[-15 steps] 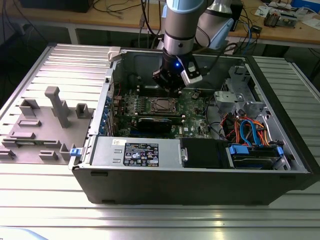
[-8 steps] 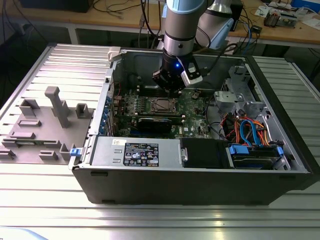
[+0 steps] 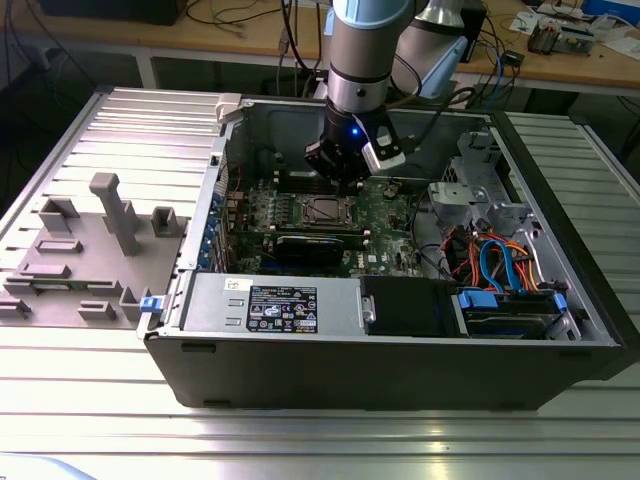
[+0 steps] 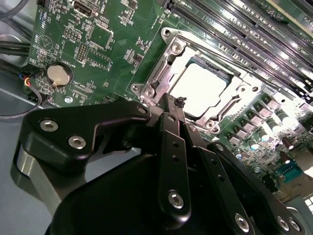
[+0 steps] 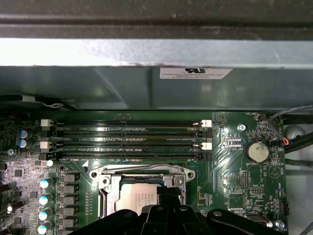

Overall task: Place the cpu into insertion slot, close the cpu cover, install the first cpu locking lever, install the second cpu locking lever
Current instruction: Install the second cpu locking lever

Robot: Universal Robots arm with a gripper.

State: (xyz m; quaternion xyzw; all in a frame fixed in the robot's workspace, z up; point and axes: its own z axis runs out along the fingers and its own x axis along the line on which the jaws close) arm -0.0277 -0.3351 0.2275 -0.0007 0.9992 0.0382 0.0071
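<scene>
One open computer case (image 3: 400, 350) lies on a ribbed metal table (image 3: 120, 400), with a cluttered wooden bench (image 3: 250, 35) behind. One gripper (image 4: 177, 105) hangs just above the green motherboard (image 4: 102, 44), its jaws drawn together on nothing. One cpu (image 4: 199, 88) sits in the insertion slot (image 4: 222, 73), the cpu cover (image 4: 159, 73) closed around it. Four memory slots (image 5: 129, 139) run beside it, and one coin battery (image 5: 257, 151) lies near.

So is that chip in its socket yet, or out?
In: the cpu lies flat inside the insertion slot, framed by silver metal.
</scene>
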